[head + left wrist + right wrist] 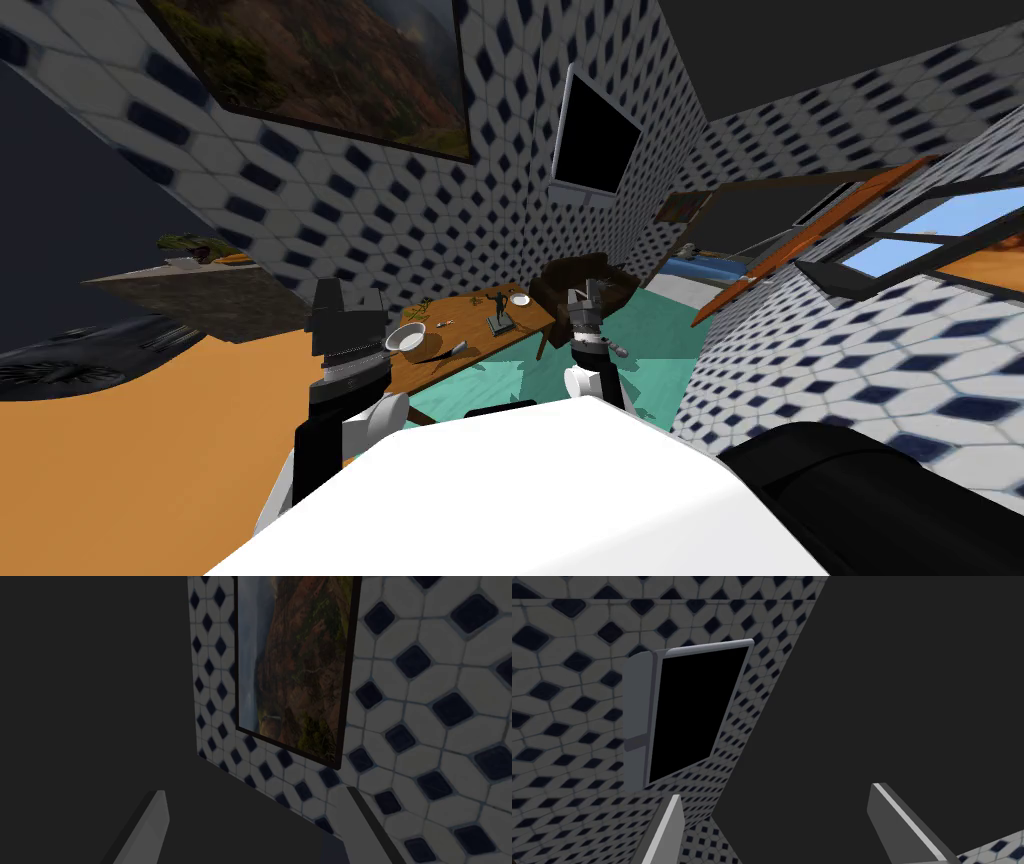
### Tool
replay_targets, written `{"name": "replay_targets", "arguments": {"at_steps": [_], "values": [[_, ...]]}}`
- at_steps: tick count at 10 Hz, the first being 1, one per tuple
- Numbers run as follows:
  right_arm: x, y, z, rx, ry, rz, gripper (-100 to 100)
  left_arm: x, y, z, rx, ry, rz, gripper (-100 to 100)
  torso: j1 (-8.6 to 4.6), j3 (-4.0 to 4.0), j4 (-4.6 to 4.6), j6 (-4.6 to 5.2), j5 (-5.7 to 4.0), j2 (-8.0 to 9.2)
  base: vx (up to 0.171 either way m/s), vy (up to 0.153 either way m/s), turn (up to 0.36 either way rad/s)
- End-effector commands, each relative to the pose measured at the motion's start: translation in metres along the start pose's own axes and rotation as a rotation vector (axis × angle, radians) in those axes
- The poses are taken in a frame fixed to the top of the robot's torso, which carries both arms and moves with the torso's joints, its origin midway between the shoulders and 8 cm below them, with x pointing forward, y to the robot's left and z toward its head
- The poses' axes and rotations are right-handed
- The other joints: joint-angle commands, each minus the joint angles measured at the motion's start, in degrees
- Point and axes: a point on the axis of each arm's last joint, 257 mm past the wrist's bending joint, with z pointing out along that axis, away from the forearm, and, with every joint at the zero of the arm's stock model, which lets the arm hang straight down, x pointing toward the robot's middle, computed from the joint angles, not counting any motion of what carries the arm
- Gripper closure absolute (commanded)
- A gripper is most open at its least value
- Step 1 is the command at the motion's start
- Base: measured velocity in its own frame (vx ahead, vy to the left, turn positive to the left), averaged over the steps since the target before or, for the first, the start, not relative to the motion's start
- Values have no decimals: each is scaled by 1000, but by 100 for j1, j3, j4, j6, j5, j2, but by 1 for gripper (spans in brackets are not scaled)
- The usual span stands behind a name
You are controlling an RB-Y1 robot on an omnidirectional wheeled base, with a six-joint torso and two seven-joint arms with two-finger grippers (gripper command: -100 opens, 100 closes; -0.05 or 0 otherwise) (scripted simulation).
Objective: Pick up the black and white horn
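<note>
Two empty grippers with fingers spread wide, our left gripper and right gripper, hang raised, while the black and white horn lies near the wooden table edge, just beside a white bowl.

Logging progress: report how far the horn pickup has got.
Done: nothing grasped yet. In hand: left gripper and right gripper raised, open, empty. Remaining: reach the small black and white horn lying on the brown wooden table by the round white bowl, grip it, lift.
</note>
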Motion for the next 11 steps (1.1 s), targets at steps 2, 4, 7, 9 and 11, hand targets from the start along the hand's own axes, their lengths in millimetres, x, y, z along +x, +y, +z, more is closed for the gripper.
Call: {"name": "replay_targets", "arguments": {"at_steps": [2, 4, 7, 9, 11], "values": [[0, 0, 0, 0, 0, 0, 0, 13, 20, 5, -45, 68, 5, -100, 7, 5, 2, -2, 1, 9, -48, 15, 111], [0, 0, 0, 0, 0, 0, 0, 23, 40, 10, -89, 113, 5, -100, 10, 12, 5, 0, 2, 20, -69, 31, 104], [0, 0, 0, 0, 0, 0, 0, 33, 68, 15, -158, 155, 5, -100, 7, 10, 4, 0, 2, 18, -51, 21, 84], [0, 0, 0, 0, 0, 0, 0, 37, 85, 18, -199, 175, 5, -100, 12, 15, 6, -1, 3, 27, -75, 24, 95], [0, 0, 0, 0, 0, 0, 0, 42, 103, 20, -242, 192, 5, -100, 10, 12, 5, 0, 2, 21, -44, 23, 71]]}}
